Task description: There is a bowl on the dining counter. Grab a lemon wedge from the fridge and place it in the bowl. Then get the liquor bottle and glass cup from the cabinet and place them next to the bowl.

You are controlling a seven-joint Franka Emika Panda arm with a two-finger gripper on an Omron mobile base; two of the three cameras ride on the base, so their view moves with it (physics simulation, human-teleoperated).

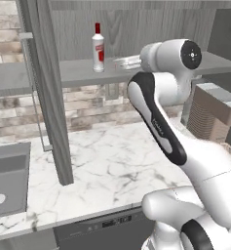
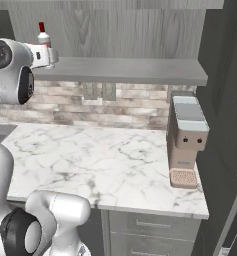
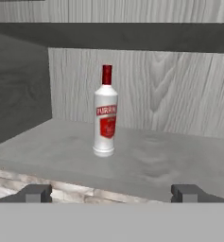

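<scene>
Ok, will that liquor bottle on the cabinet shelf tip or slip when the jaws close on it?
The liquor bottle stands tall on a narrow base, so a high nudge would probably topple it. Its smooth round body looks slippery; a mid-body grip seems safest. It is probably rigid.

Both base cameras are looking forward over the arm, sharing the shelf [image 1: 78, 71] and bottle [image 1: 98, 48]; the hand camera is facing it closer.
</scene>
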